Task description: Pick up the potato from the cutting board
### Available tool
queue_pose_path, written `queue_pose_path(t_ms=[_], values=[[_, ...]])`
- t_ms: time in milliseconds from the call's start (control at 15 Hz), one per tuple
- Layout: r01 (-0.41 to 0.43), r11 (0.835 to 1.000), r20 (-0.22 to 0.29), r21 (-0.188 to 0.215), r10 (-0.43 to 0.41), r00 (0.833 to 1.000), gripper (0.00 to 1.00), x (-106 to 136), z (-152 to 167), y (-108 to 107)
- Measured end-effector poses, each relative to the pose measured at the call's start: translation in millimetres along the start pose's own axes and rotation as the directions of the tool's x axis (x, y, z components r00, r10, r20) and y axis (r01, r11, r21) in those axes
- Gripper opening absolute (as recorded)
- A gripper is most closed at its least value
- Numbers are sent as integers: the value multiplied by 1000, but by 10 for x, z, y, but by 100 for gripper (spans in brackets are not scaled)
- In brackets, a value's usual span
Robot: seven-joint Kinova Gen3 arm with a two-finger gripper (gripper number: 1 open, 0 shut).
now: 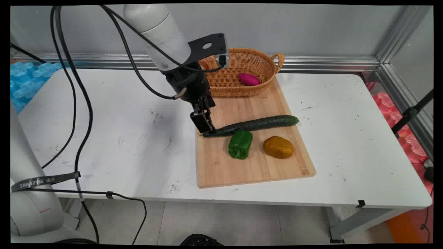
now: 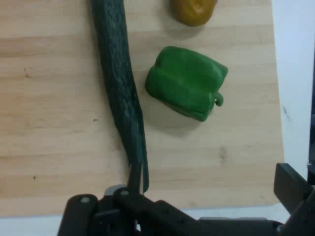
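My fingers (image 1: pixel 206 130) hover well above the board's (image 1: pixel 242 166) edge w/ the cucumber's (image 1: pixel 258 123) thin end below them, not gripped, pepper (image 2: pixel 187 82) just beside, potato (image 2: pixel 193 10) beyond, basket (image 1: pixel 238 69) behind w/ purple veg (image 1: pixel 249 79).

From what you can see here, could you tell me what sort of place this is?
Probably a robotics lab test bench, not a kitchen: a bare white table framed by aluminium rails, with a cutting board, toy-like vegetables such as a green pepper and a wicker basket.
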Motion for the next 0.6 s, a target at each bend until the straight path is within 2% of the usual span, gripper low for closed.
queue_pose_path(t_ms=[200, 600], values=[[-19, 1000, -34, -2, 19, 999, 100, 135, 24, -21], [-78, 997, -142, -2, 77, 987, 100, 809, 152, -76]])
